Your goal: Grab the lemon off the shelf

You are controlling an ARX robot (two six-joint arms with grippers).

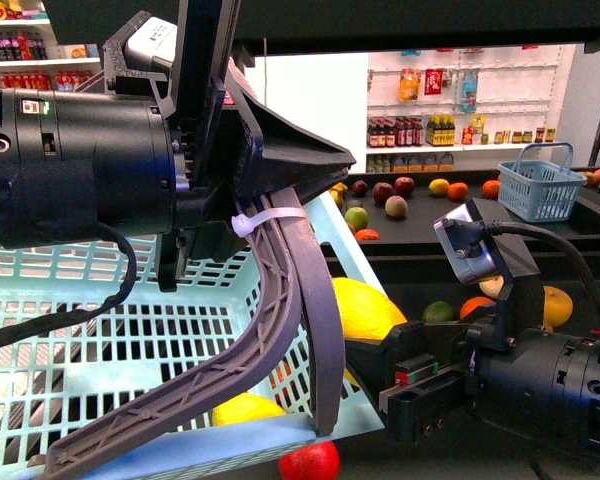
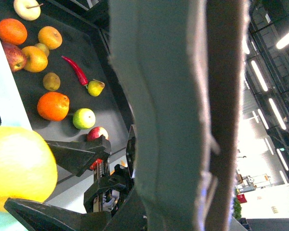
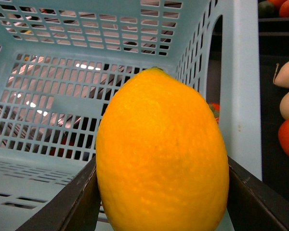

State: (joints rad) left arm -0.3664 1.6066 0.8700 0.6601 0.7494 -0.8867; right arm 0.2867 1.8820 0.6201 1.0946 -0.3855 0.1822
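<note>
Lemon (image 1: 365, 308) is held at frame centre, clamped across its middle by the right end effector (image 3: 161, 163), beside the basket (image 1: 100, 270) rim, off the shelf (image 1: 420, 228). It is judged firm, light, slick-skinned. Whether the left end effector (image 2: 202, 144) grips anything cannot be told.

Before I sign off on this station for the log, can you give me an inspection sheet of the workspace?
Surface: black shelf, its trays loaded with loose fruit.
Job's things: lemon held at the mouth of the light-blue basket.
Clutter: oranges, apples and a red chili on the trays; small blue basket on the upper tray; red fruit below the big basket.
Grippers: right gripper shut on the lemon; left gripper at the big basket's rim, jaw state unclear.
Cables: black cable loops across the big basket; a second cable trails behind the right gripper.
Surroundings: white wall shelves of bottles.
</note>
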